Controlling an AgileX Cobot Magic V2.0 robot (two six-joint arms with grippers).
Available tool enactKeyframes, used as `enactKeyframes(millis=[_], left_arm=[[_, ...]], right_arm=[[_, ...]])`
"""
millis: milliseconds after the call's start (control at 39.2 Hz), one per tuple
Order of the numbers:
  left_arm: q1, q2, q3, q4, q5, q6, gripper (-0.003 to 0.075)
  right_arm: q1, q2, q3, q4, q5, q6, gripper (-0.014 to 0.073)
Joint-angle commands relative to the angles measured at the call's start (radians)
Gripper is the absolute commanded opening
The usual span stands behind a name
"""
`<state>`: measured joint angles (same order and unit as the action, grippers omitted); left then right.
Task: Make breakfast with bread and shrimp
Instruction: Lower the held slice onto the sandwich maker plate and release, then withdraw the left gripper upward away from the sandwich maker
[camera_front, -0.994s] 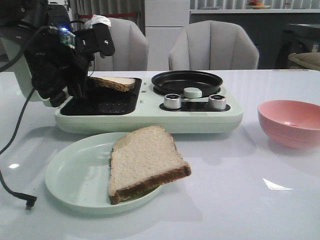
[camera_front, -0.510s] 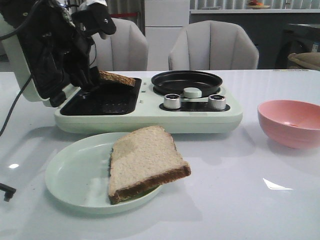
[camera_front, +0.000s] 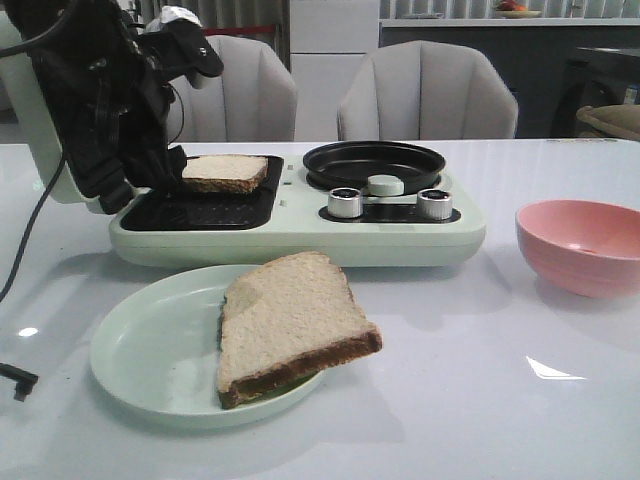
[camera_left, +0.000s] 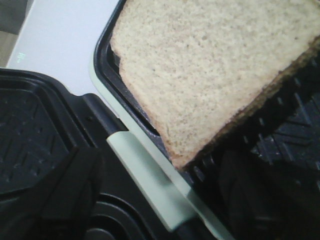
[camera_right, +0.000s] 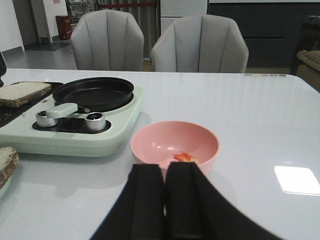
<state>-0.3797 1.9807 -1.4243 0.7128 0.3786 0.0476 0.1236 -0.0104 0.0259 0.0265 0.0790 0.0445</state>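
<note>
One slice of bread (camera_front: 225, 172) lies flat on the dark ribbed grill plate (camera_front: 195, 210) at the left end of the pale green breakfast maker (camera_front: 300, 238), toward the plate's back right part. The left wrist view shows its pale face up, one corner reaching toward the grill's rim and a dark crust edge over the ribs. The left gripper (camera_front: 150, 165) hangs just left of this slice, in front of the raised lid (camera_front: 40, 140); its fingers are parted wide. The second slice (camera_front: 290, 325) rests on the green plate (camera_front: 140, 350) in front of the appliance, its long axis running front to back and its right corner overhanging the rim. Right of the grill sit a round black pan (camera_front: 374, 165) and two silver knobs (camera_front: 345, 203). Only the right wrist view shows the shrimp (camera_right: 183, 157), a small orange-pink piece inside the pink bowl (camera_right: 175, 147), well apart from the appliance. The right gripper (camera_right: 165, 200) has its fingers slightly parted, just short of the bowl.
</note>
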Motion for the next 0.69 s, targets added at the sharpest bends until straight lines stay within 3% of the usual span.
enactKeyframes(millis=[0,459,663], left_arm=[[-0.011,-0.081,-0.027,-0.097,0.01,0.09,0.0533],[-0.071,-0.296,-0.027,-0.212,0.029,0.089,0.0533],[-0.075,-0.413,-0.027,-0.217,0.125,-0.029,0.0533]], right_arm=[[-0.006,-0.021,-0.016,-0.006,-0.093,-0.003,0.0157],[-0.006,-0.021,-0.016,-0.006,-0.093,-0.003,0.0157],[-0.006,-0.021,-0.016,-0.006,-0.093,-0.003,0.0157]])
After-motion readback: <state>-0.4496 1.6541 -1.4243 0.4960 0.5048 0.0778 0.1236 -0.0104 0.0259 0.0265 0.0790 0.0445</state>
